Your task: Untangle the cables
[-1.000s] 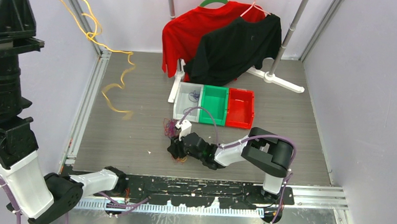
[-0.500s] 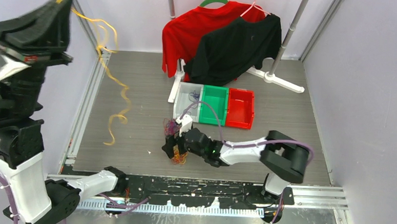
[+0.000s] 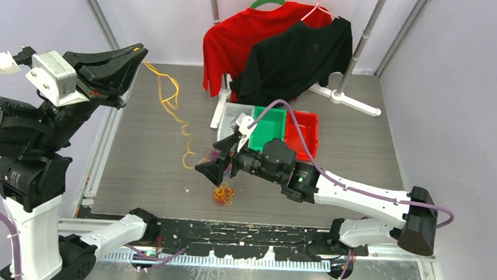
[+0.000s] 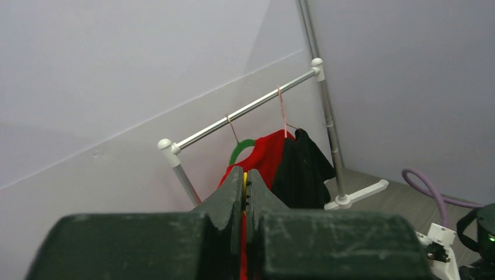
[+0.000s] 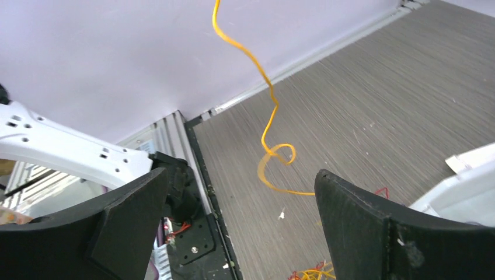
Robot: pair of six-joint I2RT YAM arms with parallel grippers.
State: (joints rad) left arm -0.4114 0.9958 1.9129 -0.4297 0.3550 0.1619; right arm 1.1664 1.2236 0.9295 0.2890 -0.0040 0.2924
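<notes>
The right gripper (image 3: pixel 213 170) has just sprung wide above the small orange-red tangle of thin cables (image 3: pixel 222 194) on the grey table (image 3: pixel 142 166), while the left gripper (image 3: pixel 135 52), pinching one long yellow-orange cable (image 5: pixel 273 108), lowers it while still high up.

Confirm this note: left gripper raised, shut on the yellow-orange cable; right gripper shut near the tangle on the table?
Wrong on the right gripper: it is open, jaws wide apart, as the right wrist view shows. The left gripper, raised, is shut on the yellow-orange cable.
</notes>
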